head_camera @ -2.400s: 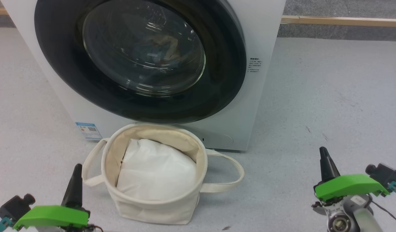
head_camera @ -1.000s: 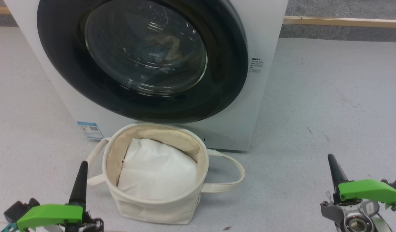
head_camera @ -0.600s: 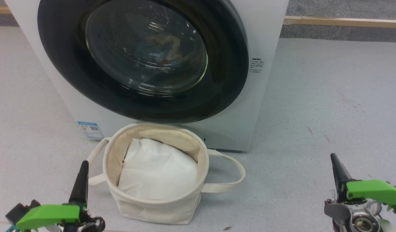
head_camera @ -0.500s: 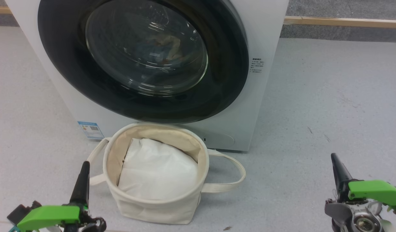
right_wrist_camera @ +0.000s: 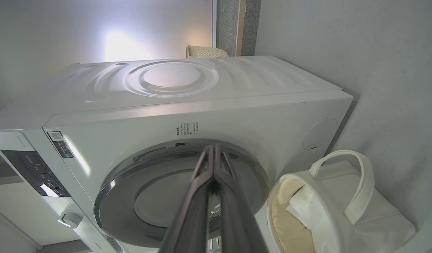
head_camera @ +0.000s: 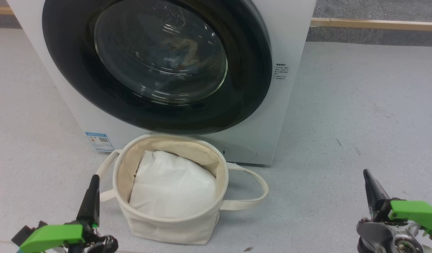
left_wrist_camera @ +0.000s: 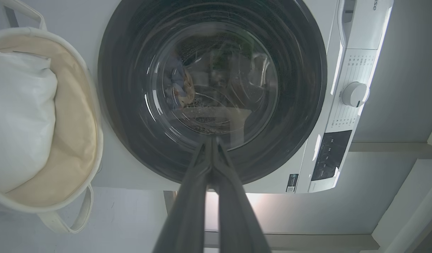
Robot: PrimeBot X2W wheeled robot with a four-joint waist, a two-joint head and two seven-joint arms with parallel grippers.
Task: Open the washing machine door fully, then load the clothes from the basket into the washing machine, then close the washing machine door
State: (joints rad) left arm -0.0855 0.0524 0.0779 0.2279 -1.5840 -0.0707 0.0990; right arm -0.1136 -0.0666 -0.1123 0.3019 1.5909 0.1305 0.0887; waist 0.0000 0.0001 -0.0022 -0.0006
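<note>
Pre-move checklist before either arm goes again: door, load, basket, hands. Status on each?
1. washing machine door closed flat against the machine's front: ok.
2. Door latch engaged: cannot tell.
3. clothes inside, seen through the door glass: ok.
4. basket free of printed garments: none visible around the white bundle; beneath it, cannot tell.
5. left hand shut and empty: ok.
6. right hand shut and empty, away from the basket: ok.
</note>
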